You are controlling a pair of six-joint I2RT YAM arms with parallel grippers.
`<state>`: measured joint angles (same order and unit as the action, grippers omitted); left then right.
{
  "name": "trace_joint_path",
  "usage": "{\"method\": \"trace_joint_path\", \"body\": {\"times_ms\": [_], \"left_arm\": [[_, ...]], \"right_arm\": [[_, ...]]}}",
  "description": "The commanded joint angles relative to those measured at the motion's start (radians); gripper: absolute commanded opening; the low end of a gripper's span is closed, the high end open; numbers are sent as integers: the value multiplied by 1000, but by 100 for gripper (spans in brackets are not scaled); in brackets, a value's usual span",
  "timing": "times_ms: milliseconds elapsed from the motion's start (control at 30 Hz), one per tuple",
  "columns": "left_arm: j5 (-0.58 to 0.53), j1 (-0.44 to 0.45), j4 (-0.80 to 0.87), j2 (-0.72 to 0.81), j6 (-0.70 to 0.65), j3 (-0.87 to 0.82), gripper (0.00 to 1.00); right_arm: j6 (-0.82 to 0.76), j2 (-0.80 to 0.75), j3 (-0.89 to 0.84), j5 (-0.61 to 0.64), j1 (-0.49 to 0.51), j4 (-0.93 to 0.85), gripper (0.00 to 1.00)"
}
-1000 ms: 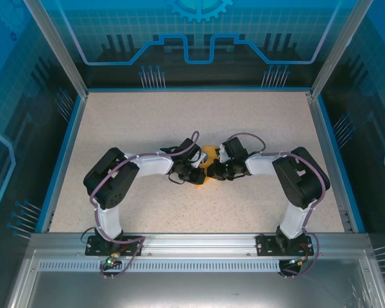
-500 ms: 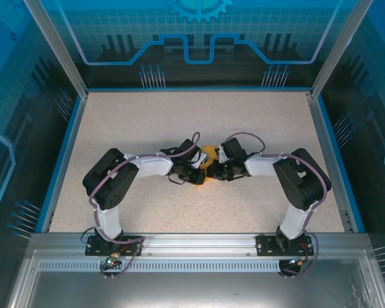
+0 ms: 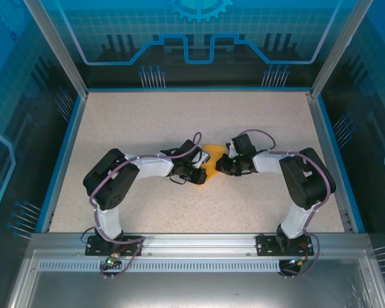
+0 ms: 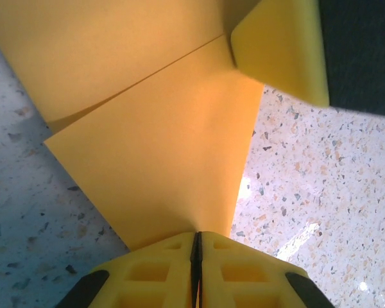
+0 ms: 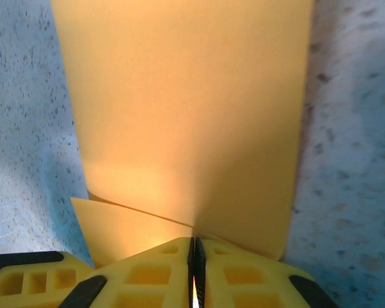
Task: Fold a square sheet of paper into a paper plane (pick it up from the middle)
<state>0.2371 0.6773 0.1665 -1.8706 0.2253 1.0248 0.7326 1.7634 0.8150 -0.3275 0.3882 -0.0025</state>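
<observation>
The square sheet of paper [image 3: 212, 156] is orange-yellow and lies folded in overlapping layers at the table's middle, between both grippers. I cannot make out a paper plane's shape in it. My left gripper [image 3: 201, 174] is shut on one end. In the left wrist view the sheet of paper [image 4: 160, 154] fans out from the left gripper [image 4: 196, 239], with a diagonal crease edge across it. My right gripper [image 3: 222, 165] is shut at the paper's right edge. In the right wrist view the sheet of paper [image 5: 186, 109] runs straight out from the right gripper [image 5: 195, 245], an under layer showing at the left.
The speckled table [image 3: 179, 115] has a raised blue rim [image 3: 63, 154] and glass walls around it. Both arms bend inward, elbows out toward the sides. A yellow finger of the other gripper [image 4: 282, 45] sits at the paper's right edge in the left wrist view.
My right gripper has shifted right and slightly back, so more of the paper shows between the grippers. The left arm has barely moved.
</observation>
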Motion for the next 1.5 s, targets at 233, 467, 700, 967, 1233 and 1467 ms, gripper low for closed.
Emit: {"method": "trace_joint_path", "body": {"times_ms": [233, 467, 700, 967, 1233, 1467], "left_arm": [[-59, 7, 202, -27, -47, -36, 13], [-128, 7, 293, 33, -67, -32, 17], [-25, 7, 345, 147, 23, 108, 22], [59, 9, 307, 194, 123, 225, 18], [206, 24, 158, 70, 166, 159, 10], [220, 24, 51, -7, 192, 138, 8]], "right_arm": [[-56, 38, -14, 163, -71, -92, 12], [-85, 42, -2, 211, -58, -136, 12], [-97, 62, 13, 225, -37, -153, 11], [-101, 68, 28, 204, -21, -160, 11], [-104, 82, 33, 152, -19, -145, 11], [-117, 81, 35, 151, -18, -160, 10]]}}
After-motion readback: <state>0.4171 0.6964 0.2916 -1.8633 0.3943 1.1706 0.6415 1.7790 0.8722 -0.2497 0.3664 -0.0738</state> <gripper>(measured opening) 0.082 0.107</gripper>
